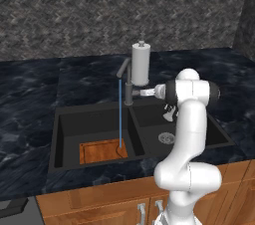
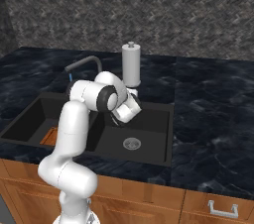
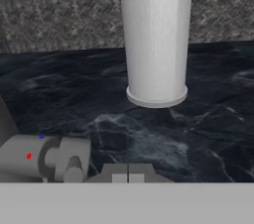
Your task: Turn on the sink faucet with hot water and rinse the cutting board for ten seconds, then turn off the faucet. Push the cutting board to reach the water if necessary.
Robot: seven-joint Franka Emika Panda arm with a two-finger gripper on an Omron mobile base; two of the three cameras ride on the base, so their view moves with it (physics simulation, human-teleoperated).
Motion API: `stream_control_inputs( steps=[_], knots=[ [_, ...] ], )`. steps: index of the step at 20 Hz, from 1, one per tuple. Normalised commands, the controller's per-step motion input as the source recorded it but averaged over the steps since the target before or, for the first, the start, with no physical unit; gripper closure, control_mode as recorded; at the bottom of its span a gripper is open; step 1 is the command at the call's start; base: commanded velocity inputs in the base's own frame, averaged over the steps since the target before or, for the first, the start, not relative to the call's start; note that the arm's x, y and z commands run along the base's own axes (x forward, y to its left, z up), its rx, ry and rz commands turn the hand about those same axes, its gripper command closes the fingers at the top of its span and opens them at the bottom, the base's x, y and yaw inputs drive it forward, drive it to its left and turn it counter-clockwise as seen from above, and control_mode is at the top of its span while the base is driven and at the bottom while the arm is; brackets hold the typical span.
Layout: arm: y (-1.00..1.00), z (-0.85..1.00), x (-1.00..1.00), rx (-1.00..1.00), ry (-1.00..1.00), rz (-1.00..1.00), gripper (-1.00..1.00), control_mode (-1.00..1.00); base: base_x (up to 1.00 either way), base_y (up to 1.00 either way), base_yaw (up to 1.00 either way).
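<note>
Water runs from the sink faucet onto the cutting board, low and left of the pincer, which is shut and empty beside the lever. Best hold clear until rinsing ends. The dispenser crowds it behind; open room lies over the sink.

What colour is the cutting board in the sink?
Reddish-brown wood with a darker border; the cutting board shows best in the left base view.

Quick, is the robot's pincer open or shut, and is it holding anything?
Pincer: shut, tips pressed together, holding nothing, right beside the sink faucet lever.
</note>
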Motion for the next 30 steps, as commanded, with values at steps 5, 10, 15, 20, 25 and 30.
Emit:
stream_control_inputs(
  steps=[5, 10, 15, 20, 25, 30],
  knots=[
    [0.09, -0.03, 0.0, 0.0, -0.02, 0.0, 1.0, -1.0, 0.0, 0.0, 0.0],
    [0.19, 0.0, 0.0, 0.0, -0.06, 0.0, 1.0, -1.0, 0.0, 0.0, 0.0],
    [0.11, 0.0, 0.0, 0.0, -0.15, 0.0, 1.0, -1.0, 0.0, 0.0, 0.0],
    [0.08, 0.0, 0.0, 0.0, -0.16, 0.0, 1.0, -1.0, 0.0, 0.0, 0.0],
    [0.07, 0.01, -0.01, 0.0, -0.18, 0.0, 1.0, -1.0, 0.0, 0.0, 0.0],
    [0.11, 0.03, -0.04, 0.0, -0.21, 0.0, 1.0, -1.0, 0.0, 0.0, 0.0]
  ],
)
